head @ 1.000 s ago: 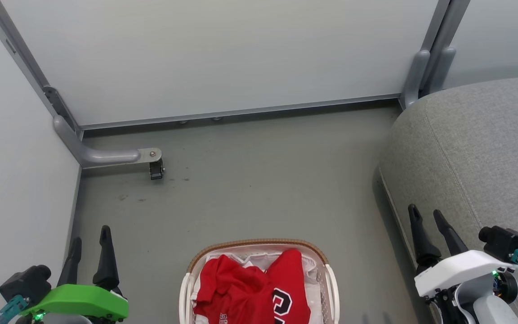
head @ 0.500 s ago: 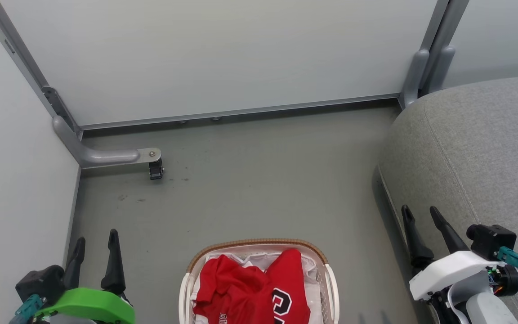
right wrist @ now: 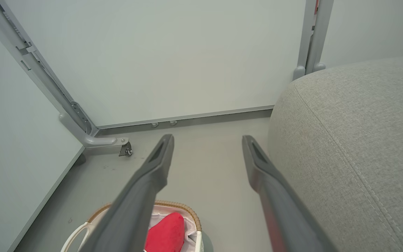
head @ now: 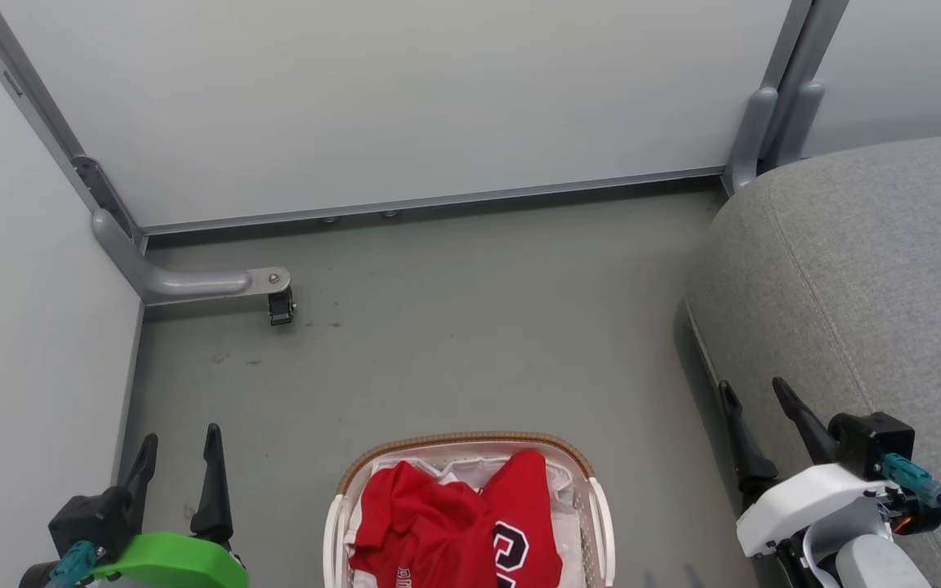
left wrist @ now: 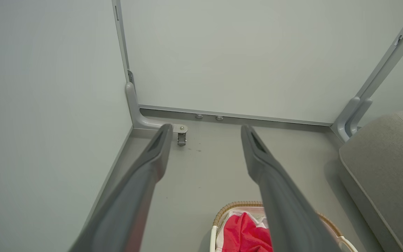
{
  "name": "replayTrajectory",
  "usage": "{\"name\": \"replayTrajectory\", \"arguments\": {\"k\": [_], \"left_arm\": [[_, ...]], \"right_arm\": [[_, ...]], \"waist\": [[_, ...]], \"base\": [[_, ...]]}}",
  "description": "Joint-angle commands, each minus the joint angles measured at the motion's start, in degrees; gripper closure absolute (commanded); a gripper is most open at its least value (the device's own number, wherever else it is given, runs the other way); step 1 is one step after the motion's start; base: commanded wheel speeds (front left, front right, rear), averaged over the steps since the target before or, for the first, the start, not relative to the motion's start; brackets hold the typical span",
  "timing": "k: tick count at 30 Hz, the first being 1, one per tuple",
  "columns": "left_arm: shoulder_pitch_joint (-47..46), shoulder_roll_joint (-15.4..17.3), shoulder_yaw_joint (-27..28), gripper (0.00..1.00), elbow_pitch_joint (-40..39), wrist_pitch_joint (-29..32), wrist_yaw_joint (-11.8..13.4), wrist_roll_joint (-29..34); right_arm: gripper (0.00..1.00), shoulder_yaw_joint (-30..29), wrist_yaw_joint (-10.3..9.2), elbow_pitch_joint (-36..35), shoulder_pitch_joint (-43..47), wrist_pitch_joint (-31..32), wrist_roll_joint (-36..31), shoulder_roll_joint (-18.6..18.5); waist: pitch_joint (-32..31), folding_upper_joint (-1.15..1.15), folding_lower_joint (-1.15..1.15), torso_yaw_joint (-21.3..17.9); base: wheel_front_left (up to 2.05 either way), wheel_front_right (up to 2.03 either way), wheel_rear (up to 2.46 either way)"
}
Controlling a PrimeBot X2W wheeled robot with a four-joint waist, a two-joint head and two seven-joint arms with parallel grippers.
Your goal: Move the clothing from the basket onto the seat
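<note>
While the clothing [head: 446,523] lies bunched in the basket [head: 470,439], red with a black-and-white logo showing, I see the basket on the floor [head: 454,335] at the near edge, well left of the seat [head: 862,269]. My left gripper [head: 180,435] hovers to the basket's left, fingers spread and empty. My right gripper [head: 751,384] hangs to its right, fingers likewise apart, holding nothing, just beside the seat's rounded side.

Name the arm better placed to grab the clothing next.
Probably right: the left hand and right hand both hang open, similarly far from the clothing in the basket, but the right is beside the seat.
</note>
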Motion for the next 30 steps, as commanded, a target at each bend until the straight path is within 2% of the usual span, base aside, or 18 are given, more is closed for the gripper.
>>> {"name": "replayTrajectory", "arguments": {"k": [1, 14, 30], "left_arm": [[0.4, 0.3, 0.1, 0.0, -0.4, -0.5, 0.1, 1.3], [0.9, -0.5, -0.7, 0.0, -0.2, -2.0, 0.1, 5.6], [-5.1, -0.1, -7.4, 0.0, 1.5, -3.5, 0.1, 7.5]], "right_arm": [[0.0, 0.1, 0.02, 0.0, -0.1, -0.7, -1.6, -0.1], [0.0, 0.1, 0.01, 0.5, 0.1, -2.1, -7.1, 0.2], [0.0, 1.2, 0.0, -0.9, -4.3, -3.6, -14.4, 1.6]], "waist": [[0.0, 0.0, 0.0, -0.1], [1.5, 0.0, 0.0, -0.6], [12.2, 0.0, 0.0, -2.7]], "base": [[0.0, 0.0, 0.0], [0.0, 0.0, 0.0], [0.0, 0.0, 0.0]]}}
